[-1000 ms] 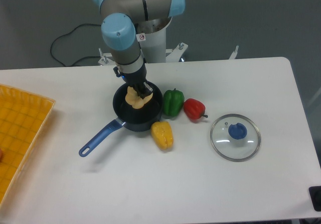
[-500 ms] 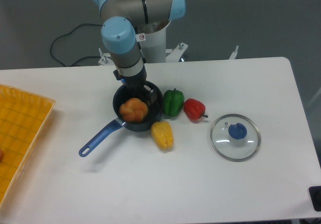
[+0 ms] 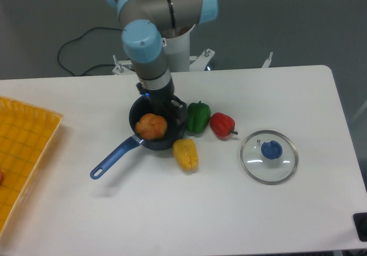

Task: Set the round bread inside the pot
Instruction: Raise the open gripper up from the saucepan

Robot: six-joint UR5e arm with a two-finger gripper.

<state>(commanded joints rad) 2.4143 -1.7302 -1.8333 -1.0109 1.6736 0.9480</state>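
Note:
The round bread (image 3: 151, 125), orange-brown side up, lies inside the dark pot (image 3: 172, 140), whose blue handle (image 3: 112, 159) points to the front left. My gripper (image 3: 167, 105) hangs over the pot's far right rim, just behind and right of the bread. Its fingers look apart and hold nothing; the bread is free of them.
A green pepper (image 3: 198, 117) and a red pepper (image 3: 222, 124) sit right of the pot. A yellow pepper (image 3: 186, 154) lies in front of it. A glass lid with a blue knob (image 3: 269, 155) is farther right. A yellow tray (image 3: 23, 152) lies at the left edge.
One second ago the gripper held the bread, pale side showing, over the pot. It let go; the bread now rests in the pot orange side up, and the gripper has shifted slightly right.

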